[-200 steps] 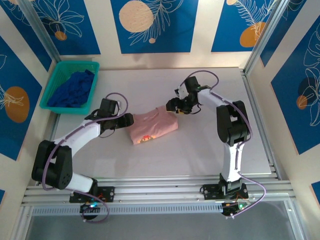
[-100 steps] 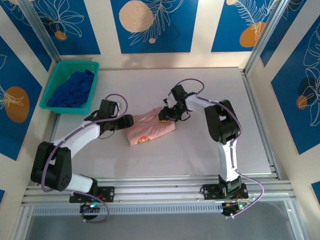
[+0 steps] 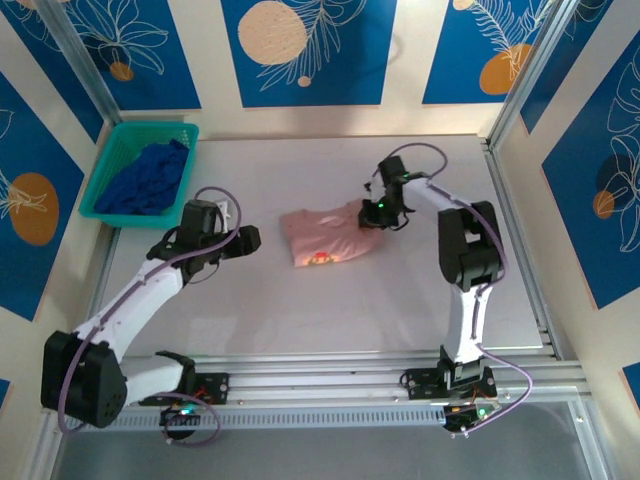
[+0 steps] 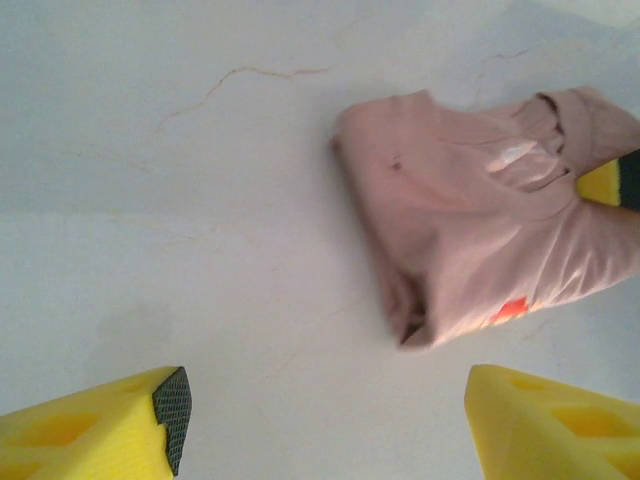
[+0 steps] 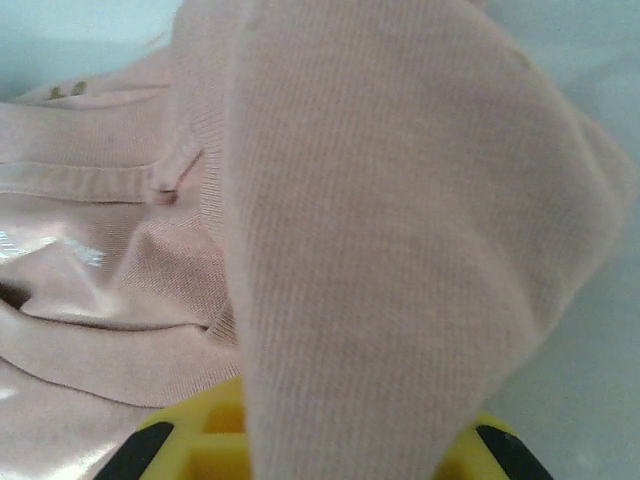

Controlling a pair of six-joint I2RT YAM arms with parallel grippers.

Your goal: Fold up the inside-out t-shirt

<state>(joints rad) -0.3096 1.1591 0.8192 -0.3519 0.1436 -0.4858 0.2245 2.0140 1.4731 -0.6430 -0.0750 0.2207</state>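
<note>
The inside-out t-shirt lies as a dusty-pink folded bundle in the middle of the table, with a small orange print near its front edge. My right gripper is at the bundle's right edge. In the right wrist view a fold of the pink shirt rises from between the yellow fingers, so my right gripper is shut on it. My left gripper stands open to the left of the shirt, apart from it. In the left wrist view the shirt lies ahead of my left gripper, over bare table.
A green basket at the back left holds a dark blue garment. The grey table has a metal rail along its near edge. Patterned blue walls close in the back and both sides.
My right gripper has shut on the shirt's right edge and drawn the bundle right and back. The shirt now lies apart from my left gripper, which has stayed open.
</note>
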